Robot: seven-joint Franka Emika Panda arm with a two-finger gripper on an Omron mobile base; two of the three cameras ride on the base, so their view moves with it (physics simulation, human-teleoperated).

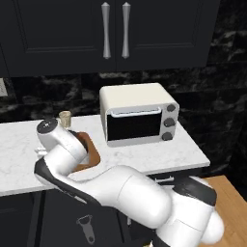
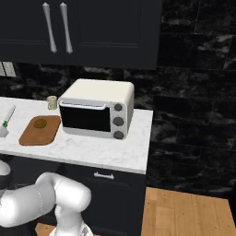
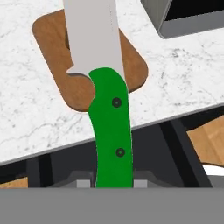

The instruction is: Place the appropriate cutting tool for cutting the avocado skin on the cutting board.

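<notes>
Tool (image 3: pixel 113 183) pinching knife (image 3: pixel 109 113) by green handle; rigid, light, smooth; blade over board (image 3: pixel 131 65), above desk (image 3: pixel 35 122).

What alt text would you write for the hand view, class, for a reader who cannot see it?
A green-handled knife, held at the handle's base, points its pale blade over a brown cutting board on a white marble counter. A toaster oven corner shows at upper right.
</notes>
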